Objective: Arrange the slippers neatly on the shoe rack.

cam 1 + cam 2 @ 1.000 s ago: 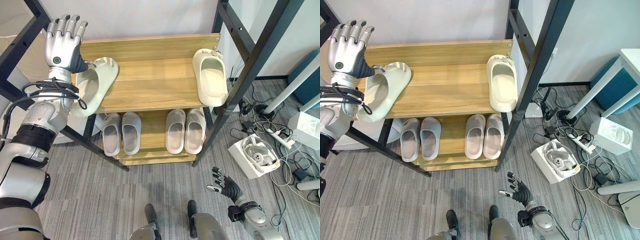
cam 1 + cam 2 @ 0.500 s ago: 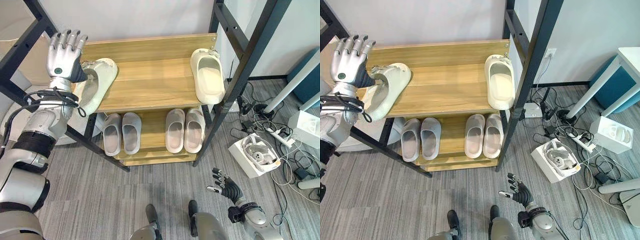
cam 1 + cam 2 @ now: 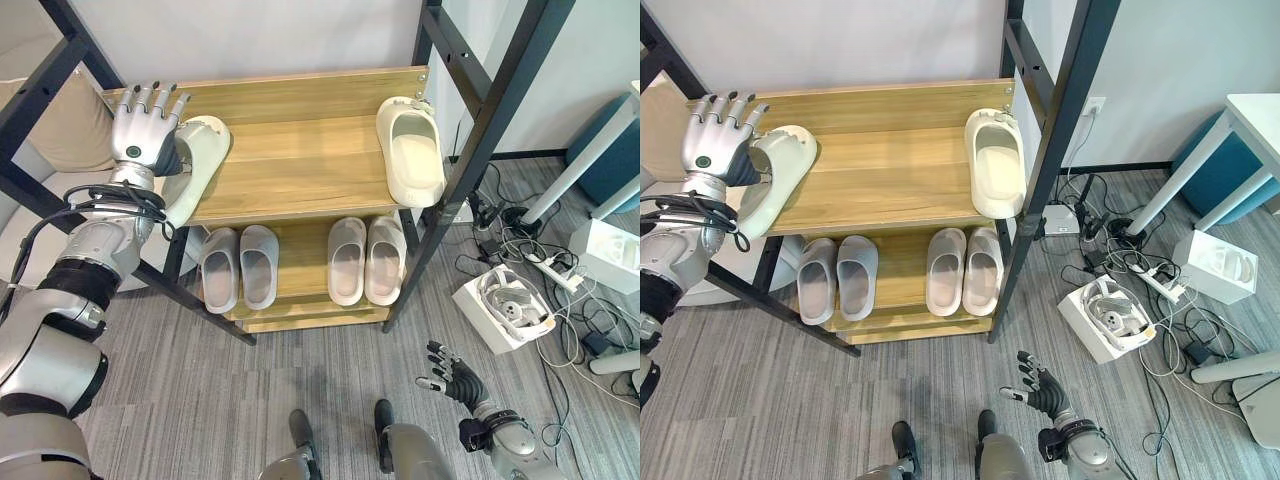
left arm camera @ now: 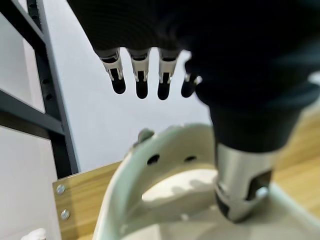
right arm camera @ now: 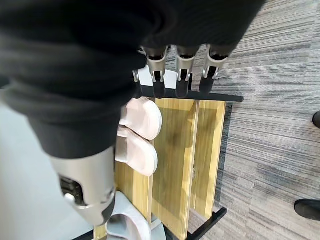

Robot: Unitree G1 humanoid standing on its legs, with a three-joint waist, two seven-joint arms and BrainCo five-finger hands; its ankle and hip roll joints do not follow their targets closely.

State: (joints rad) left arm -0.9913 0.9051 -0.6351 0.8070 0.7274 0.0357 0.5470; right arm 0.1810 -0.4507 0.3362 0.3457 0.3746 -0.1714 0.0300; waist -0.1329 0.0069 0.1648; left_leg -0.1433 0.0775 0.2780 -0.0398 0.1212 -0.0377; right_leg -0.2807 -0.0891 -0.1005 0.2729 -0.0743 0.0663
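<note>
A cream slipper (image 3: 197, 160) lies at the left end of the shoe rack's top shelf (image 3: 300, 150), its heel hanging over the edge. My left hand (image 3: 143, 128) is against its strap, fingers (image 4: 141, 75) straight and raised, thumb (image 4: 240, 185) down inside the slipper (image 4: 165, 170). Its mate (image 3: 410, 150) lies flat at the shelf's right end, toe to the back. Two pale pairs (image 3: 238, 265) (image 3: 365, 258) stand side by side on the lower shelf. My right hand (image 3: 452, 378) hangs low over the floor, open and holding nothing.
Black uprights (image 3: 480, 130) frame the rack on both sides. Right of it on the floor are tangled cables (image 3: 520, 240), a white box (image 3: 505, 305) and white table legs (image 3: 575, 165). A beige cushion (image 3: 70, 125) lies behind the left upright.
My left hand has come down and in toward the shelf, closer over the slipper's strap. The slipper stays at the left edge. The view has shifted a little; the right hand has not moved.
</note>
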